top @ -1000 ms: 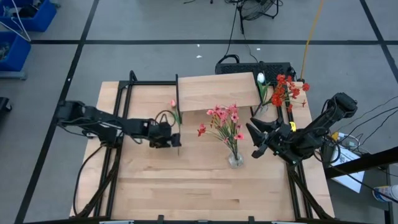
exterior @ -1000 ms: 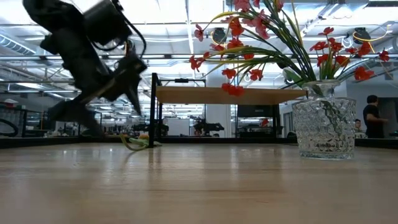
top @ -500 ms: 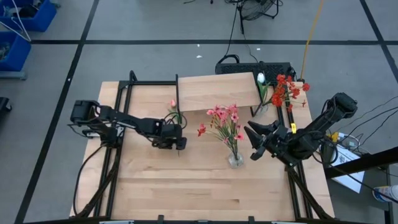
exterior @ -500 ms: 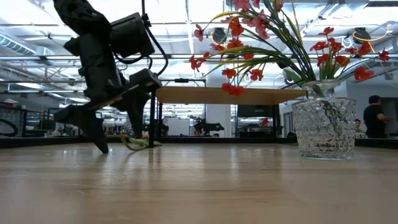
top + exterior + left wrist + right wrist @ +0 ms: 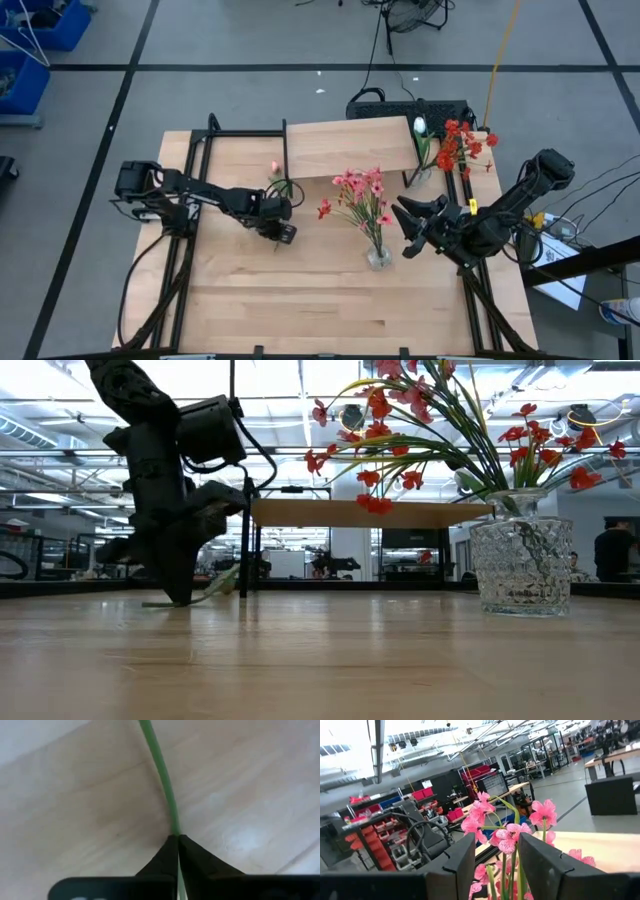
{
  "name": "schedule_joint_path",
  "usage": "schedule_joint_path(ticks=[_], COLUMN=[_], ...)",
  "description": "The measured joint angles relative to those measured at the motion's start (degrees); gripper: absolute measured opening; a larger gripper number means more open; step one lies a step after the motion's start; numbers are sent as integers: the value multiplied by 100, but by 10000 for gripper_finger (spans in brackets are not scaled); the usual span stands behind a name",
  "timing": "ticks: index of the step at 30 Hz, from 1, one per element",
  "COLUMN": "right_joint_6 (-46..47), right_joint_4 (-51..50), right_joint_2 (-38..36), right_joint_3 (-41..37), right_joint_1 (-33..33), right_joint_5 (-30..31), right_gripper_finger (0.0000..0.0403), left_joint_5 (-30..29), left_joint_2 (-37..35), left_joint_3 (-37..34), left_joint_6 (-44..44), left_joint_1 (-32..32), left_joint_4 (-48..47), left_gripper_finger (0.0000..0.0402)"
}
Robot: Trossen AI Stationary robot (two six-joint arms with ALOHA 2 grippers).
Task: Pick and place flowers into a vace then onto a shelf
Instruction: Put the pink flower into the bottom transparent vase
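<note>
— Two arms at work?
— One. The left gripper (image 5: 282, 233) is down at the tabletop (image 5: 300, 300), left of the glass vase (image 5: 379, 257), its fingers (image 5: 165, 860) pinched shut on the green stem (image 5: 162, 775) of a pink bud flower (image 5: 277, 168) lying near the shelf (image 5: 350, 147).
— And the other flowers?
— Pink sprays (image 5: 362, 193) stand in the vase; red sprays (image 5: 462, 145) and a white bud (image 5: 420, 125) stand in another at the shelf's right end.
— The right gripper (image 5: 408, 228)?
— Hovering just right of the vase, fingers (image 5: 465, 862) parted, holding nothing.
</note>
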Motion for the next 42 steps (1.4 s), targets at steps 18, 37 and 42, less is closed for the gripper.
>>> schedule_joint_path(ticks=[18, 37, 42], right_joint_6=[1170, 2453, 2534], right_joint_4=[-26, 12, 9], right_joint_2=[-1, 153, 266], right_joint_3=[0, 213, 297], right_joint_1=[-76, -695, -726], right_joint_5=[-2, -2094, -2098], right_gripper_finger=[144, 144, 144], left_joint_5=[-528, -1111, -1411], left_joint_2=[-2853, -5234, -4946], left_joint_3=[-4, 262, 264], left_joint_6=[934, 2062, 1326], left_joint_1=[-940, -1165, -1039], left_joint_4=[-965, 593, -138], left_gripper_finger=[1, 1, 12])
